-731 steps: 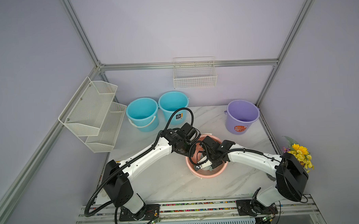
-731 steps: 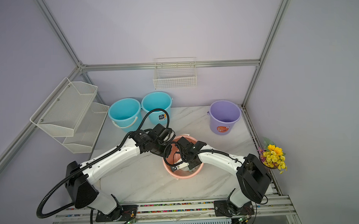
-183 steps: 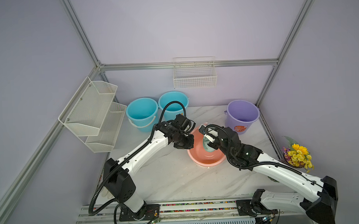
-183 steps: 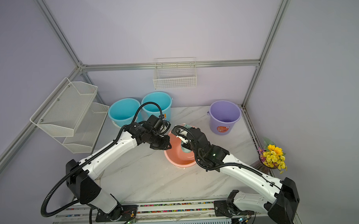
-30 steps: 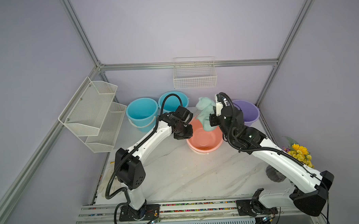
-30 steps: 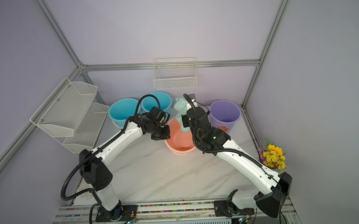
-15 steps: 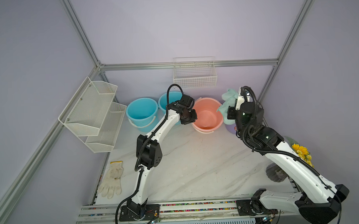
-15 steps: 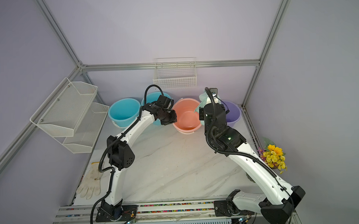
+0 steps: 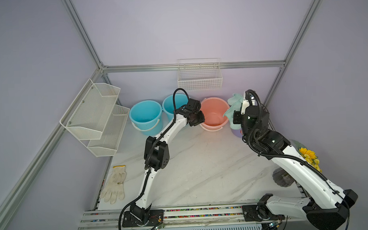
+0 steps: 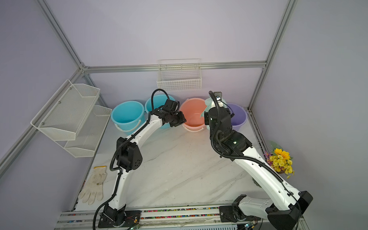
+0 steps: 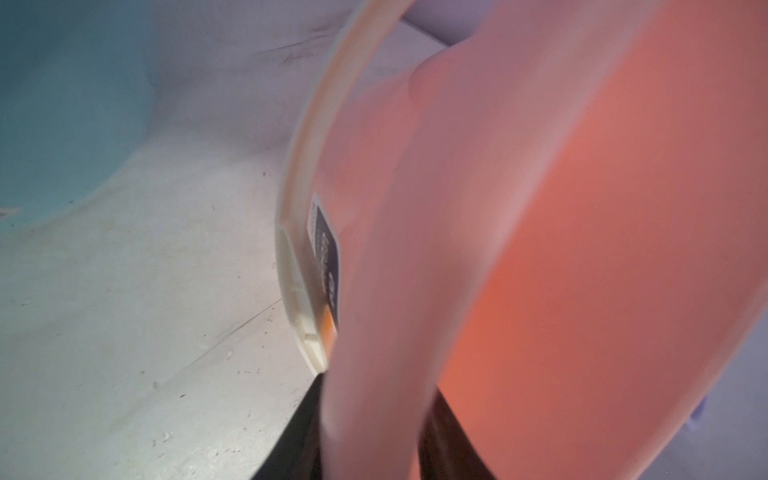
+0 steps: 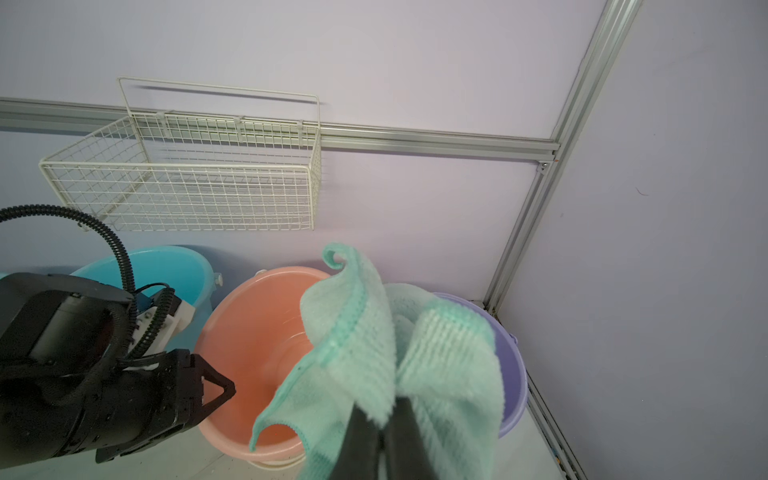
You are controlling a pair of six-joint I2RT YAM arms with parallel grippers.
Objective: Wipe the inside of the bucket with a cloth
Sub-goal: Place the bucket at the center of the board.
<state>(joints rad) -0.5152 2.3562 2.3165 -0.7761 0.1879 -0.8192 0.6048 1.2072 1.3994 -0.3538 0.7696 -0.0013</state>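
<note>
The salmon-pink bucket (image 9: 213,116) (image 10: 194,115) is tipped toward the front in the back row, with nothing inside it. My left gripper (image 9: 197,119) (image 10: 180,119) is at its left rim. In the left wrist view that rim (image 11: 374,332) runs between the two dark jaws, too blurred to show whether they press on it. My right gripper (image 12: 384,419) is shut on the mint-green cloth (image 12: 361,332) (image 9: 234,101) (image 10: 208,103). It holds the cloth bunched in the air above the bucket's right rim (image 12: 257,332), and the folds hang over the neighbouring purple bucket.
Two blue buckets (image 9: 146,113) (image 9: 172,105) stand to the left of the pink one and a purple bucket (image 10: 239,114) to its right. A wire basket (image 9: 199,81) hangs on the back wall, with wire shelves (image 9: 94,116) at left. A white glove (image 9: 115,185) lies front left and flowers (image 10: 280,160) stand at right.
Over the last second my left gripper carried the pink bucket from mid-table to the back row. My right arm swung the cloth back and to the right. Little has moved in the last half second.
</note>
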